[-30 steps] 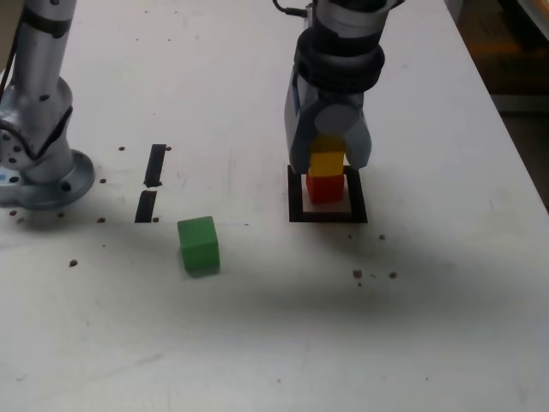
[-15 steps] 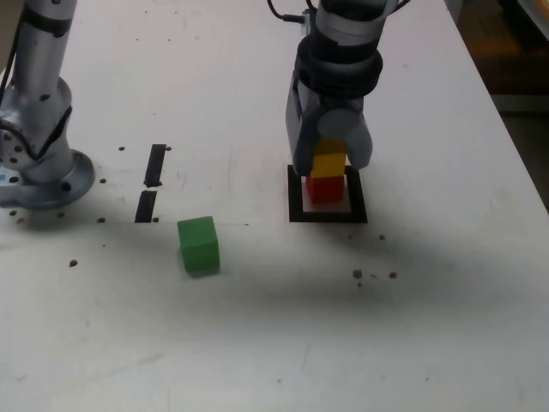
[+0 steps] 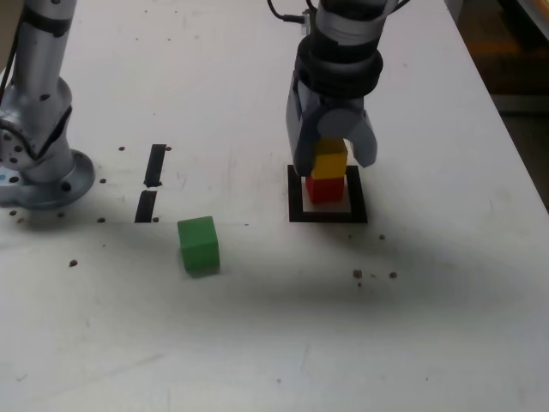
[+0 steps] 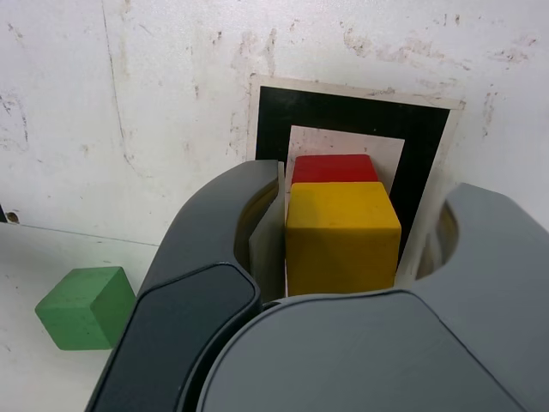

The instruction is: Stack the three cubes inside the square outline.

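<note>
Wider now than a second ago, my gripper point(image 3: 335, 165) has spread its jaws, the one on the exterior view's right having swung outward, while the yellow cube point(image 3: 330, 165) has shifted very slightly toward that same side. I am open around the yellow cube: 1 jaw is close beside it, though I cannot tell whether they touch, and the other stands apart with a visible gap. The yellow cube sits upright on top of the red cube point(image 3: 325, 190), its edges nearly in line with those below. The red cube is on the white inside of the square outline point(image 3: 296, 203), and I see the black border around it. Well apart, toward the exterior view's left and nearer its bottom edge, the green cube point(image 3: 200, 245) rests by itself on the white surface point(image 3: 257, 343), outside the outline. Beyond it in the exterior view lie 2 short black strips point(image 3: 155, 165), roughly end to end, between my arm's base point(image 3: 53, 184) and the square outline.
</note>
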You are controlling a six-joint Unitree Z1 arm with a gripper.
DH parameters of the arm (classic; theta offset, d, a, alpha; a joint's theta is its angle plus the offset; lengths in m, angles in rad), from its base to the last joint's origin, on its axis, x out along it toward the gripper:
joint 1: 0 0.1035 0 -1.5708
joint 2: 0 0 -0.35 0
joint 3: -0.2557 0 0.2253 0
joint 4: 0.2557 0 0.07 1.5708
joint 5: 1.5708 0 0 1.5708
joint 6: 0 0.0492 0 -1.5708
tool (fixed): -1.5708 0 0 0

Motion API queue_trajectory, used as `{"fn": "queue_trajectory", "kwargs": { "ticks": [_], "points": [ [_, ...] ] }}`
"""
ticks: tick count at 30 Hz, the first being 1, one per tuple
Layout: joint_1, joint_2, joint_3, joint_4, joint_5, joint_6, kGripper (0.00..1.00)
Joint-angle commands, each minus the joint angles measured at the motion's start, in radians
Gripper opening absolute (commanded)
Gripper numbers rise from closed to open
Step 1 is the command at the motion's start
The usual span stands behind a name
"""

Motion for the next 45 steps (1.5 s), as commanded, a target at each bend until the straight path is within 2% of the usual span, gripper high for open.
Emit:
{"fn": "queue_trajectory", "kwargs": {
  "ticks": [1, 13, 20, 24, 29, 34, 40, 45],
  "points": [
    [0.002, -0.019, -0.001, 0.008, -0.001, -0.001, 0.97],
    [-0.043, -0.165, 0.009, 0.153, -0.019, -0.007, 1.0],
    [-0.169, -0.317, 0.19, 0.141, -0.117, 0.026, 1.0],
    [-0.258, -0.353, 0.251, 0.113, -0.144, -0.006, 1.0],
    [-0.338, -0.338, 0.339, 0.018, -0.175, -0.148, 0.98],
    [-0.353, -0.315, 0.51, -0.176, -0.213, -0.286, 0.94],
    [-0.353, -0.285, 0.6, -0.321, -0.24, -0.333, 0.93],
    [-0.353, -0.256, 0.611, -0.358, -0.257, -0.335, 0.9]
  ]
}}
